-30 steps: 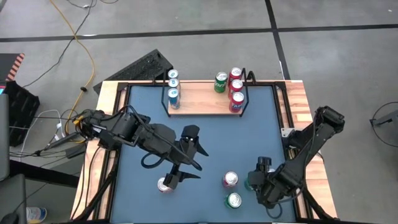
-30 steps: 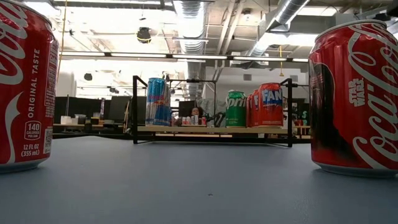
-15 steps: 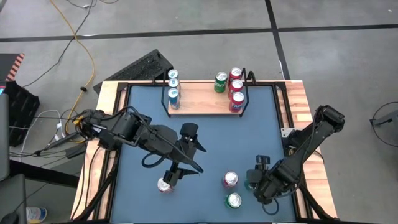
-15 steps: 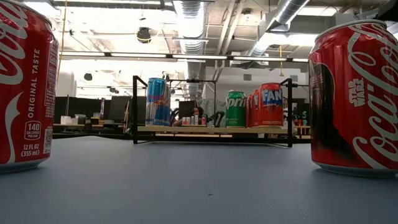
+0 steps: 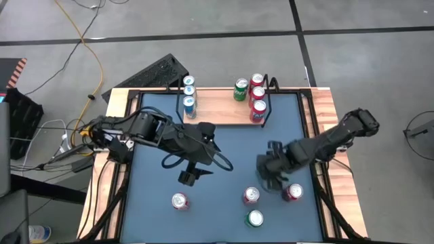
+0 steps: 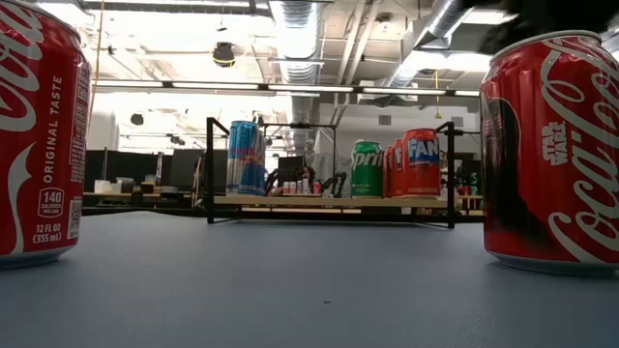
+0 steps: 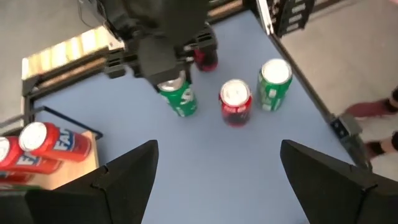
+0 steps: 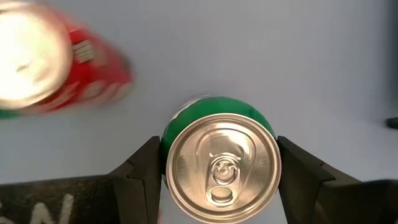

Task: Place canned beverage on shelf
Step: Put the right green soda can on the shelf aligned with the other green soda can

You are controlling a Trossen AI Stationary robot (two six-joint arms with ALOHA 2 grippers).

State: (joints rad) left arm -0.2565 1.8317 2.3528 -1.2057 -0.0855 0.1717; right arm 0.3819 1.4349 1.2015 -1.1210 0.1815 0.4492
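With the right gripper clamped on a green aluminium can, its jaws pressing the can's two sides just below the silver lid, we judge the step in hand to be the carry toward the light-wood shelf with black wire ends at the far edge of the blue surface. In the left wrist view the can hangs under the right arm with clear air beneath it, so it seems lifted off the surface. To do this well, we should keep the can upright and high enough to pass over the board's front edge, then steer for the bare middle of the shelf, between the row of blue-and-silver cans at its left end and the green and red cans packed at its right end. We would set it down squarely and not let go until it rests flat. The left gripper hovers above mid-surface with its jaws wide apart, near the likely path, so we should give it room. Four more cans stand near the front, well away from the shelf.
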